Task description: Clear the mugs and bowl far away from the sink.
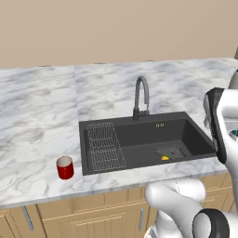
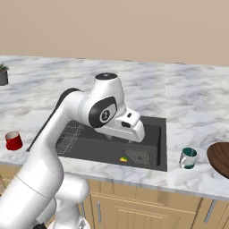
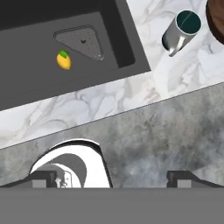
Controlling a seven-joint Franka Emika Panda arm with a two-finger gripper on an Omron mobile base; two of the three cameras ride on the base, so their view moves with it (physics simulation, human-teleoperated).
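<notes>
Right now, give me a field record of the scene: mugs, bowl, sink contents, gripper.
red mug: upright on the counter, left of the sink
second mug: silver outside, teal inside, on the counter right of the sink
bowl: dark wood, right of the second mug, partly out of frame
sink contents: wire rack, small yellow fruit beside the drain
gripper: open, empty, above the counter's front edge

**Mugs flank the sink, bowl at the surface's right edge**

The sink [image 2: 112, 145] sits mid-surface [image 2: 192, 103]. A red mug [image 2: 13, 141] stands near the front-left edge. A teal-lined mug [image 2: 188, 158] stands beside the wooden bowl [image 2: 220, 159] at the right.
</notes>
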